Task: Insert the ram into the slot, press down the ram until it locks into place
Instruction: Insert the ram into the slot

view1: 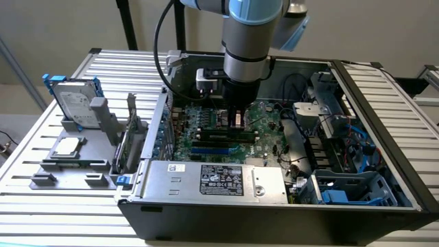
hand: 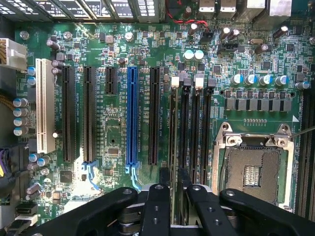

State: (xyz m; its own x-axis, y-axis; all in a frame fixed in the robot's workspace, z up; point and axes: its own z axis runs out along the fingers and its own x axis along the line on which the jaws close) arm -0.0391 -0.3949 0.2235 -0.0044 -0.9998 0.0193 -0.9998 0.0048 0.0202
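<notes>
The ram [view1: 223, 136], a long thin green circuit-board stick with dark chips, lies seated edge-on in one of the narrow black plastic memory slots [hand: 185, 132], a set of parallel sockets with pale end latches running beside the square metal processor socket [hand: 253, 164]. In the wrist view the stick shows as a thin edge [hand: 173, 137] in the socket at the side of the set nearer the long blue slot [hand: 131, 115]. The black, matte gripper [hand: 173, 179] stands directly over the ram, its two flat fingers [hand: 164, 176] slightly parted to either side of the stick's top edge; whether they pinch it or merely straddle it cannot be told. Around them spreads the large green motherboard [view1: 205, 121], studded with shiny cylindrical capacitors and ribbed black expansion slots. All sits in an open black steel computer case [view1: 274, 216] on a ribbed aluminium table [view1: 41, 206], beside a grey plastic fixture [view1: 72, 167] holding an upright silver hard drive [view1: 74, 105].
</notes>
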